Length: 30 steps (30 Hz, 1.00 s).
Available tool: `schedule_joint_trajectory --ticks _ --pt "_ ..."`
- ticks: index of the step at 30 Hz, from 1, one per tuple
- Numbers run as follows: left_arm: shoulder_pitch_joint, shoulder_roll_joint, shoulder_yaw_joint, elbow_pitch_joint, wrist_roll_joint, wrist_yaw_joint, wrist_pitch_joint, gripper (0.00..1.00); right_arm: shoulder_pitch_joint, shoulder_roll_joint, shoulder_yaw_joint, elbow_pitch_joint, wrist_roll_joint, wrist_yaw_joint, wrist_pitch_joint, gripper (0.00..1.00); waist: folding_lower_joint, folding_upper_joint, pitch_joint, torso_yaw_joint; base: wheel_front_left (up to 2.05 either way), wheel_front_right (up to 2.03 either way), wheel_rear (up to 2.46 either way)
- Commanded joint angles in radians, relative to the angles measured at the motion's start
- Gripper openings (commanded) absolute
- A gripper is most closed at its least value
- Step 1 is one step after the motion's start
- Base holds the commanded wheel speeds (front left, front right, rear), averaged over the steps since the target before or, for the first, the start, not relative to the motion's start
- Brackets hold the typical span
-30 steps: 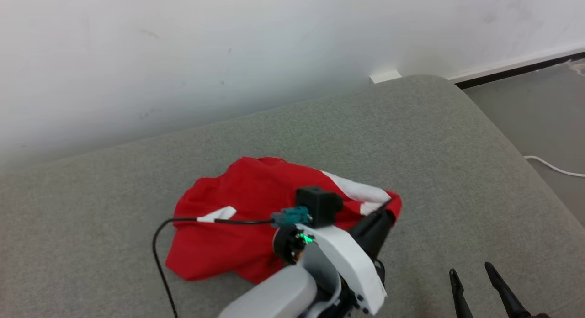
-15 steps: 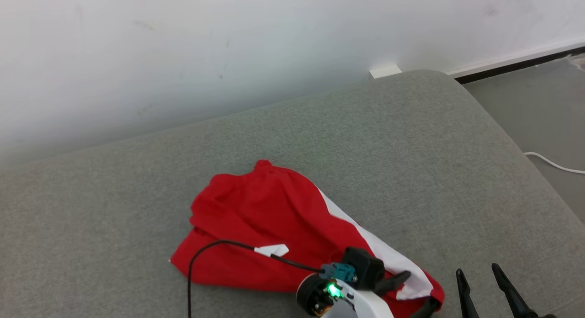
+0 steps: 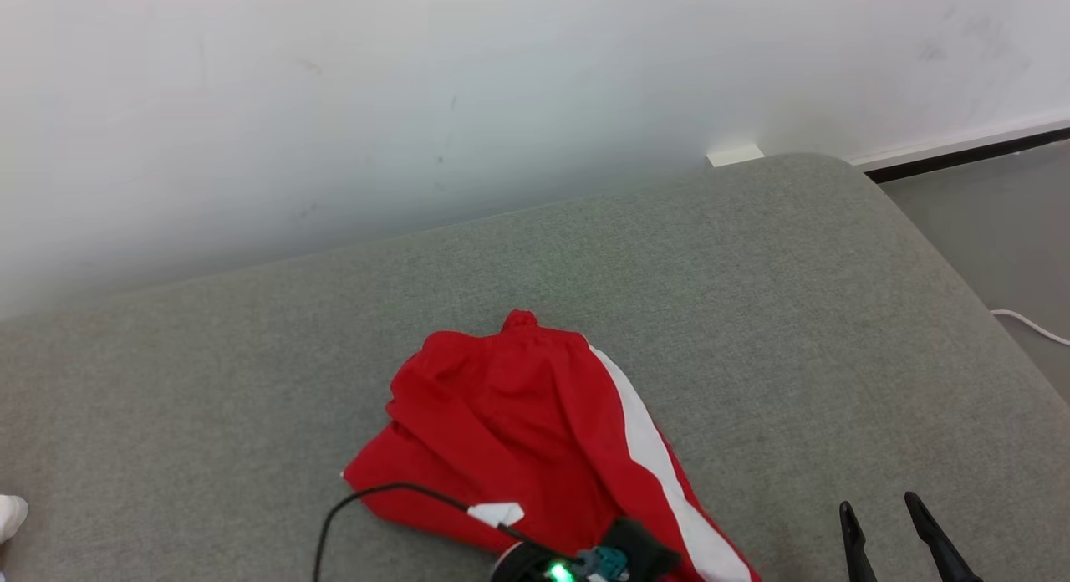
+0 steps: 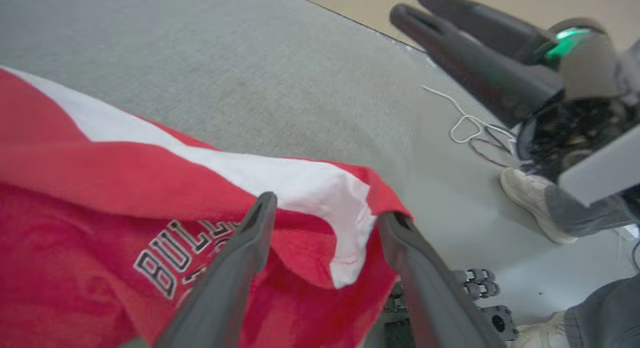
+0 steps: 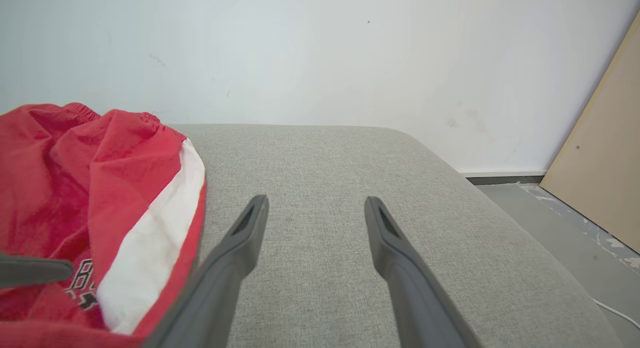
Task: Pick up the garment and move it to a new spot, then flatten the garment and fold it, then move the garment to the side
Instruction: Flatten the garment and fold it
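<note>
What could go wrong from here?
1. The garment hem sits between the fingers of the open left gripper; pulling back could snag and drag it.
2. The wrist cable lies across the cloth and may catch a fold.
3. The garment is bunched, with one corner seemingly at the cushion edge; flattening could push it off.

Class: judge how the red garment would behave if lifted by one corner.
Probably floppy: the red garment lies in soft folds, so it would likely drape. Seems light: its thin edge curls up in the left wrist view. The textured grey cushion may resist sliding.
</note>
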Motion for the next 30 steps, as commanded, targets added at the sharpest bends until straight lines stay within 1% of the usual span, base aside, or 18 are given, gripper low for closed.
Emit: schedule_joint_trajectory --ticks 1,4,9,14,16,20,24,27,30 --pt "0.021 0.009 0.001 0.009 0.029 0.000 0.002 1.00 0.008 -0.002 -0.004 -0.005 -0.009 -0.003 0.001 1.00 0.0000 0.0000 -0.001 0.003 0.00 0.00 0.00" --pt "0.055 0.024 0.000 0.024 0.064 0.004 -0.001 1.00 0.014 -0.002 -0.009 -0.008 -0.010 -0.003 0.001 1.00 0.0000 0.0000 -0.002 0.012 0.00 0.00 0.00" --pt "0.092 0.066 0.003 0.015 0.067 0.015 -0.011 1.00 0.020 -0.002 -0.016 -0.010 -0.011 -0.003 0.001 1.00 0.0000 0.0000 -0.003 0.030 0.00 0.00 0.00" --pt "0.118 0.116 0.033 -0.021 0.060 0.060 -0.046 1.00 0.029 -0.002 -0.021 -0.011 -0.012 -0.003 0.001 1.00 0.0000 0.0000 -0.009 0.044 0.00 0.00 0.00" --pt "0.127 0.139 0.055 -0.041 0.065 0.092 -0.081 1.00 0.032 -0.002 -0.023 -0.012 -0.012 -0.003 0.001 1.00 0.0000 0.0000 -0.012 0.048 0.00 0.00 0.00" --pt "0.155 0.176 0.115 -0.066 0.072 0.164 -0.172 1.00 0.040 -0.002 -0.029 -0.018 -0.015 -0.003 0.001 1.00 0.0000 0.0000 -0.019 0.056 0.00 0.00 0.00" --pt "0.198 0.196 0.203 -0.093 0.051 0.207 -0.235 1.00 0.048 -0.002 -0.044 -0.022 -0.015 -0.003 0.001 1.00 0.0000 0.0000 -0.031 0.066 0.00 0.00 0.00" --pt "0.240 0.203 0.269 -0.118 0.077 0.234 -0.249 1.00 0.057 -0.002 -0.060 -0.027 -0.015 -0.003 0.001 1.00 0.0000 0.0000 -0.037 0.080 0.00 0.00 0.00" --pt "0.289 0.212 0.361 -0.171 0.154 0.260 -0.248 1.00 0.060 -0.002 -0.078 -0.035 -0.021 -0.003 0.001 1.00 0.0000 0.0000 -0.038 0.098 0.00 0.00 0.00"
